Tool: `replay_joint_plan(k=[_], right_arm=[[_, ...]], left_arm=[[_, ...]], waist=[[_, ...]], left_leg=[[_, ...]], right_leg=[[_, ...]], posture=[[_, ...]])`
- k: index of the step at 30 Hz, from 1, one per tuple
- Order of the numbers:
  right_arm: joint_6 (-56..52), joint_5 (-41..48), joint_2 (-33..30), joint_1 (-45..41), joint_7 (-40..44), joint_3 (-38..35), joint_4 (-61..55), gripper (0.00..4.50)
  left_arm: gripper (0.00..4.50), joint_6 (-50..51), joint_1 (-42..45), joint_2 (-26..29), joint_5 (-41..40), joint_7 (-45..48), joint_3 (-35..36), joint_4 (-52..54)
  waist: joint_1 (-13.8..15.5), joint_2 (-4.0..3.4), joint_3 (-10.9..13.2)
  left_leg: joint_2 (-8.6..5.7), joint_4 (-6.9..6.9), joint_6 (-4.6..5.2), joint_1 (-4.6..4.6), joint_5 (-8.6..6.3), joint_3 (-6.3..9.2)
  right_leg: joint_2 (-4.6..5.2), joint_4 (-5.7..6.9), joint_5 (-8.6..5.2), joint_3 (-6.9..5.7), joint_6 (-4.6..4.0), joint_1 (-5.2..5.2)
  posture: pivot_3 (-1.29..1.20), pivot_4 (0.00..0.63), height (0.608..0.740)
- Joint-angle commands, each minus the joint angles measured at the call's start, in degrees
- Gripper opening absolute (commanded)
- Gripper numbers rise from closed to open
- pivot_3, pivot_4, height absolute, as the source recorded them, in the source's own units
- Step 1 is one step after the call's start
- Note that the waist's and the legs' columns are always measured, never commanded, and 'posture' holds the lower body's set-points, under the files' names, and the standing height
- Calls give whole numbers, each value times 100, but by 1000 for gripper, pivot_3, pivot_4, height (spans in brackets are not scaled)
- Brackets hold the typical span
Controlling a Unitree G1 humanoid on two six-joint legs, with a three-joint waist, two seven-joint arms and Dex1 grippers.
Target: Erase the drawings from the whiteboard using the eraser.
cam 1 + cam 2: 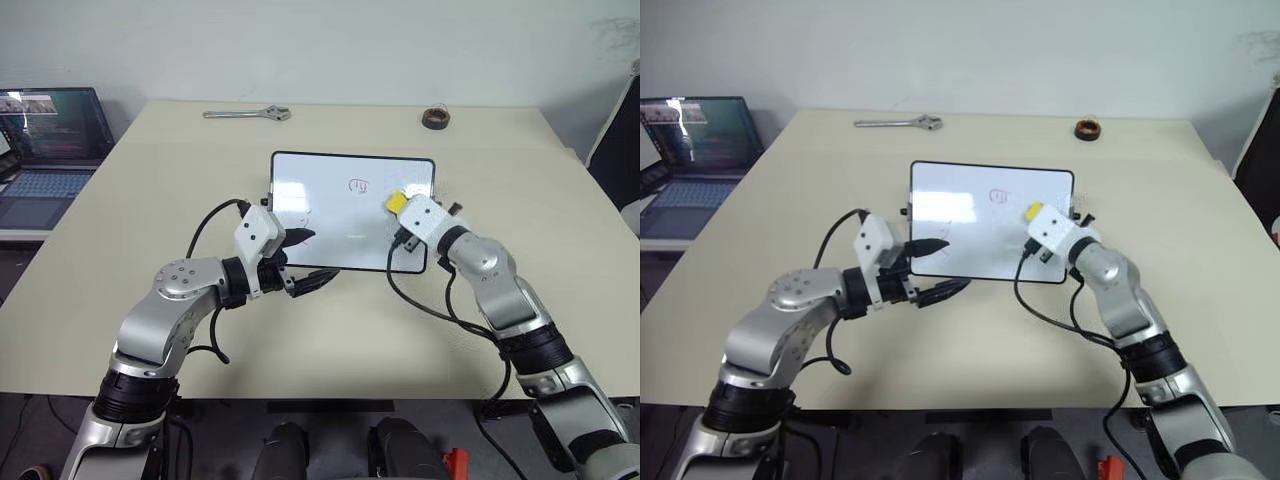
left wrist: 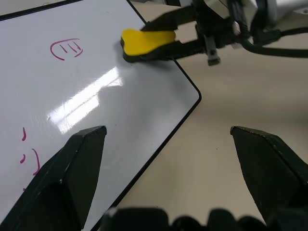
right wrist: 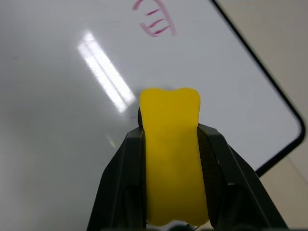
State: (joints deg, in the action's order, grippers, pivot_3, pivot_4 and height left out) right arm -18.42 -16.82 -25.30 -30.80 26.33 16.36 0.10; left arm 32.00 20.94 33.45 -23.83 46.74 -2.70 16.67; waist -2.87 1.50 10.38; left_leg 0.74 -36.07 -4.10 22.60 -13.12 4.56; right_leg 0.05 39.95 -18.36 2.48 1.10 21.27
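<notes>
Head pair: high, looking forward and down over the worktop [image 1: 330, 330].
Left wrist: close, low by the near left corner of the whiteboard [image 2: 72, 86].
Right wrist: very close above the board.
Shared: the pink drawing [image 3: 154, 21].

yellow eraser [image 3: 171, 144] on glossy whiteboard [image 1: 330, 215], beside pink drawings [image 2: 66, 48]

Silver arms, black claws

Both arms have rounded silver-grey shells with black ribbed bands at the joints, a white boxy block at each wrist, and loose black cables looping off the forearms; the left claw [image 1: 303, 262] and right claw [image 3: 169, 139] have tapered matte black fingers.
</notes>
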Motion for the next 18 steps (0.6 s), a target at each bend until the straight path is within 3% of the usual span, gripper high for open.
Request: replay_joint_plan(k=[1, 4, 7, 12, 18], right_arm=[[-192, -220, -269, 279, 317, 206, -41, 1102], [-116, -344, -360, 323, 357, 273, -215, 1101], [-235, -117, -173, 239, 186, -119, -501, 1101], [-774, 936, 108, 486, 610, -842, -1555, 1101], [-1253, 1983, -220, 1096, 1387, -1183, -2752, 1098]], left_arm=[[4500, -199, -7, 21, -13, -5, 152, 115], [4500, -280, -20, 21, 9, 3, 169, 21], [4500, -382, -21, 20, 49, -98, 289, -118], [4500, -523, 45, 36, 221, -659, 769, -461], [4500, -182, -301, 184, 49, -768, 1083, -160]], waist=[[-3, 0, 0], [4, 0, 0], [4, 0, 1], [18, -2, 6], [33, -3, 7]], left_leg=[[0, -1, 0, -1, 0, -1], [0, -2, 0, -6, 0, 1], [-1, -2, 0, -7, 1, 1], [5, 0, 0, 20, 0, 7], [14, 10, 0, 32, -4, 8]], right_leg=[[0, 0, 0, 1, 0, 0], [0, 1, 0, -2, 1, -5], [0, 1, 0, -2, 1, -6], [1, 1, 0, -5, 0, 18], [16, -30, -7, -7, 9, 17]], posture=[[0, 150, 740], [0, 150, 740], [0, 150, 740], [0, 150, 740], [0, 150, 740]])
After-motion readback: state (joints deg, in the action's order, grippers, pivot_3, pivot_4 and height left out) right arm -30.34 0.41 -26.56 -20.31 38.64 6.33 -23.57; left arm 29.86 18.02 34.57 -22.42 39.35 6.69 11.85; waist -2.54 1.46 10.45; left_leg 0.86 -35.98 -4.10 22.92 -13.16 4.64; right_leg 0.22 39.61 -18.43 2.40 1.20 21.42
